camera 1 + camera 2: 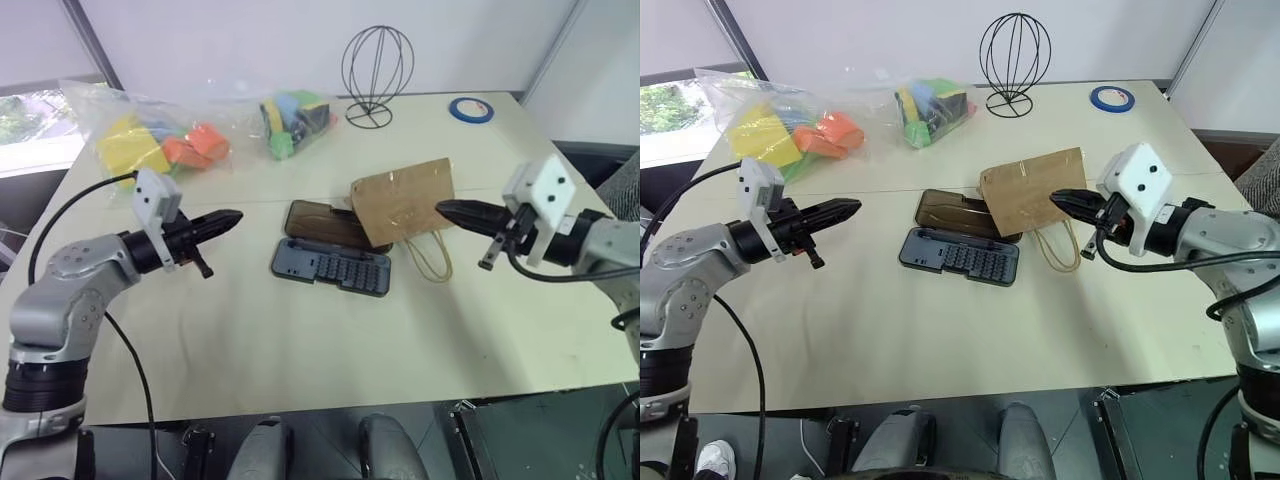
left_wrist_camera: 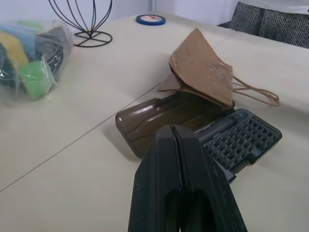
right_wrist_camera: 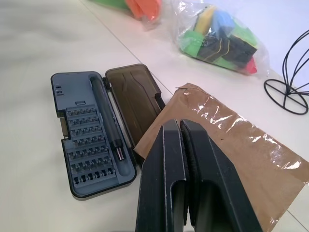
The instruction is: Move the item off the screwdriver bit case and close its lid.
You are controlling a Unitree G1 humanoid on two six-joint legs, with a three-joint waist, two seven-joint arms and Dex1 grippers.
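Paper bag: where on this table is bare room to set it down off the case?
Bare table lies in front of the screwdriver bit case and beside the paper bag, below the blue tape roll. The far left corner is crowded with bags of blocks.

Materials on a smooth, matt cream table (image 1: 300, 340).

The paper bag (image 1: 403, 200) is matt brown kraft paper with a glossy strip of clear tape and tan twisted-cord handles (image 1: 432, 258). The bit case (image 1: 330, 266) has a matt grey plastic base; its lid (image 1: 322, 223) is glossy, translucent smoky-brown plastic. Two crinkled clear plastic bags (image 1: 150, 135) hold coloured blocks. A stand (image 1: 376, 70) is thin black wire. A roll of tape (image 1: 470, 109) looks blue and smooth. Both grippers' fingers (image 2: 181, 183) are smooth black plastic.
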